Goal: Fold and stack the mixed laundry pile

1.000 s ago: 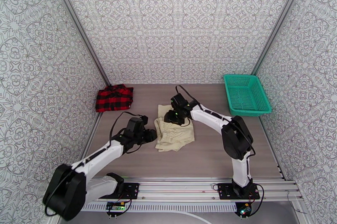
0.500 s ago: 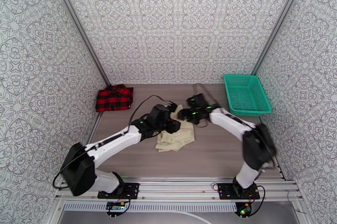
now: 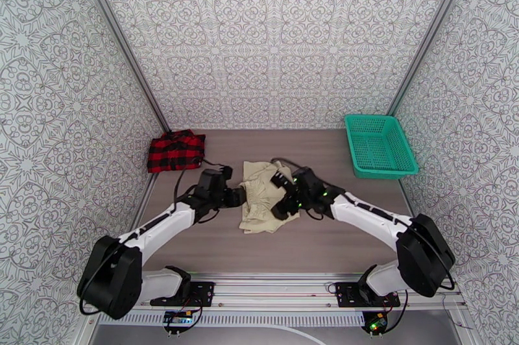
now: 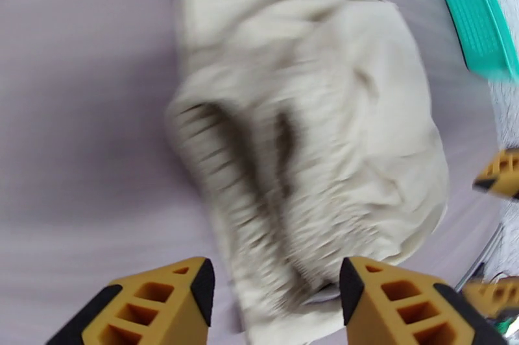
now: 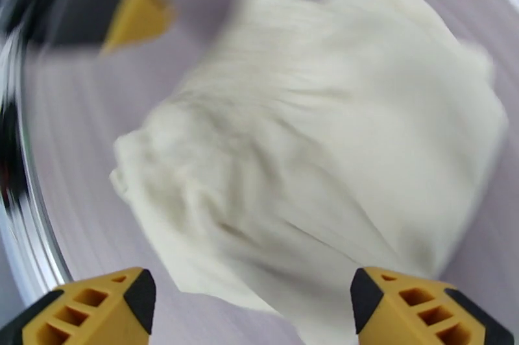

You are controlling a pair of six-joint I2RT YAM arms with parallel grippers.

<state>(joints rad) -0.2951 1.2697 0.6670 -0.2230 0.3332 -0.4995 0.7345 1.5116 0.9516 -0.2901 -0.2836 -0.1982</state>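
Patterned white walls point(image 3: 272, 35) box in a grey-brown surface point(image 3: 324, 242). Cream cloth point(image 3: 266, 207) lies crumpled mid-surface, loosely bunched with ridged folds, not flat. Left hand point(image 3: 237, 197) sits low at the cloth's left edge; right hand point(image 3: 280, 202) is over its right part, so the two face each other across the piece. Left wrist view: both yellow-and-black fingers point(image 4: 162, 304) are spread wide, and the cloth's near edge runs between them without being pinched; picture is motion-blurred. Right wrist view: same story, fingers point(image 5: 422, 307) well apart, cloth below and ahead of them, nothing clamped, also blurred. Whether either hand touches the fabric, can't tell. Checked flannel shirt point(image 3: 176, 151), red and black, lies bunched at the far left corner of the surface against the wall, well apart from the cream piece. Teal mesh basket point(image 3: 379, 145) sits at the far right, touching neither garment.
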